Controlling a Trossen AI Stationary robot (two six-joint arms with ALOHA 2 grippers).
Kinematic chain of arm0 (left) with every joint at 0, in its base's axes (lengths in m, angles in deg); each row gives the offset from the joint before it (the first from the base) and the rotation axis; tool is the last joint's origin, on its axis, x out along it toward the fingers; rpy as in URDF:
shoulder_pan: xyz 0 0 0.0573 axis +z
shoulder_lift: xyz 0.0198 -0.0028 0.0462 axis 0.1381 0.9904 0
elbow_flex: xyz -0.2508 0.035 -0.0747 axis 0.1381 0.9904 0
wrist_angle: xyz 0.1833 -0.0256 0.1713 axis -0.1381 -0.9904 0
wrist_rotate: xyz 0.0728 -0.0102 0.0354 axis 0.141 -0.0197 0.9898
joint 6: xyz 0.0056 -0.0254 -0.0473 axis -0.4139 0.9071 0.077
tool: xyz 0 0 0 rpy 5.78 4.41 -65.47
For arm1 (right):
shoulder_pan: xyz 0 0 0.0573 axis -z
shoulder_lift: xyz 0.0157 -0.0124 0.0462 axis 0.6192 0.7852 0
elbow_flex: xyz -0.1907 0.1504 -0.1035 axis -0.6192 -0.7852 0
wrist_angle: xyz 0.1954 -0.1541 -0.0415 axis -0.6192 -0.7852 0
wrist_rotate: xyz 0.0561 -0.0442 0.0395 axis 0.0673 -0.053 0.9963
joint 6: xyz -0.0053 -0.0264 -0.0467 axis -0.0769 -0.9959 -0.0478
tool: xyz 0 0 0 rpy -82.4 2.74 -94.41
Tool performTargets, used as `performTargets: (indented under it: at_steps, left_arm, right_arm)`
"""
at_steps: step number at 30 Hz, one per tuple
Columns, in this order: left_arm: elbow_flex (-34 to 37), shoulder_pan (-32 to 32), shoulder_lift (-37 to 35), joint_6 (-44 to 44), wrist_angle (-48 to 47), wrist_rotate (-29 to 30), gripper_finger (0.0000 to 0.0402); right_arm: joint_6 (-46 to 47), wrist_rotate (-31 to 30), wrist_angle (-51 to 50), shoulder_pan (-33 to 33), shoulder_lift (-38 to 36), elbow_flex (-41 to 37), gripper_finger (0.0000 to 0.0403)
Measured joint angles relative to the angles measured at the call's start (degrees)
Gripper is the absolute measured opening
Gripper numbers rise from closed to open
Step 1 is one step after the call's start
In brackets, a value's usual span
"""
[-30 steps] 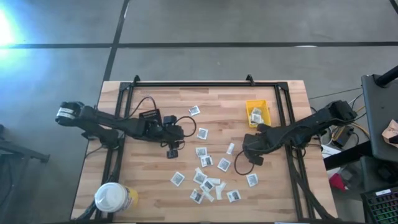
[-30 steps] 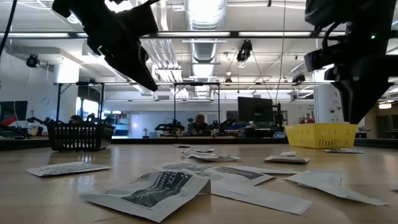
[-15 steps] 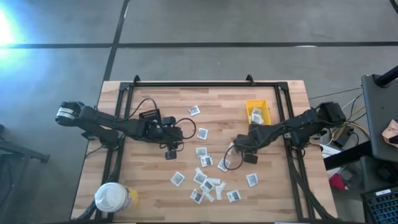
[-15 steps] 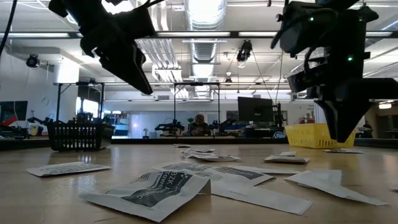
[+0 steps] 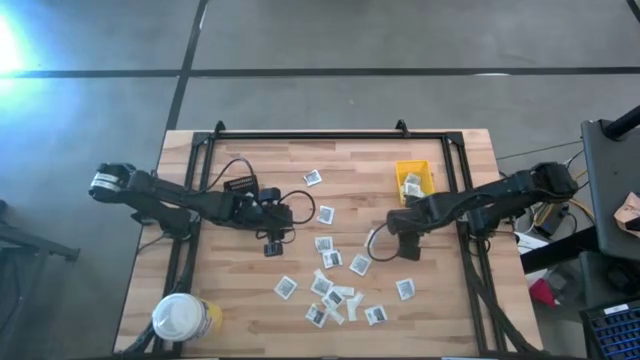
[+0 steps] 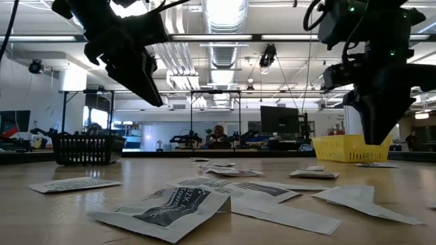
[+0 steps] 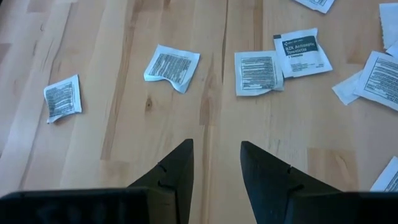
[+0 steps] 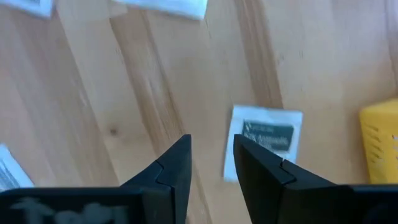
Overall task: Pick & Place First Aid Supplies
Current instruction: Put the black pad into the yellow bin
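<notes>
about fifteen packets (image 5: 324, 214) loose on the tabletop (image 5: 340, 170), one yellow bin (image 5: 413, 181), one tub (image 5: 180, 319), two arms.

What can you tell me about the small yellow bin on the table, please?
The yellow bin is a small open-topped rectangular container, apparently plastic, standing upright on the wooden table near its far right part. At least one white packet lies inside it. From table height it shows a lipped rim. The right gripper is nearby, not touching it.
</notes>
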Motion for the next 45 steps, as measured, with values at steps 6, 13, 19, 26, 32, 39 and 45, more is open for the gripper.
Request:
performTargets:
  at_steps: [6,13,19,26,32,39,45]
  left_arm:
    - [0.00,0.00,0.00,-0.02,0.04,0.17,0.0126]
    - [0.00,0.02,0.00,-0.01,0.04,0.24,0.0126]
    - [0.00,0.07,0.00,-0.02,0.04,0.24,0.0126]
    - [0.00,0.07,0.00,-0.02,0.04,0.26,0.0126]
    - [0.00,0.04,0.00,-0.02,0.04,0.26,0.0126]
    - [0.00,0.04,0.00,-0.02,0.04,0.26,0.0126]
    - [0.00,0.02,0.00,-0.02,0.04,0.26,0.0126]
  right_arm:
    - [0.62,-1.14,6.62,0.00,1.05,-3.70,0.0116]
    - [-0.03,-2.71,6.18,0.04,3.49,-1.37,0.0118]
    - [-0.08,-3.31,1.37,0.04,4.91,0.34,0.0119]
    - [-0.06,-4.94,0.75,0.02,5.36,0.08,0.0121]
    - [-0.06,-5.84,0.94,1.00,5.36,-0.04,0.0121]
    - [0.48,-5.93,1.86,1.11,5.36,-0.79,0.0121]
    - [2.38,-6.00,3.74,1.11,5.36,-2.65,0.0121]
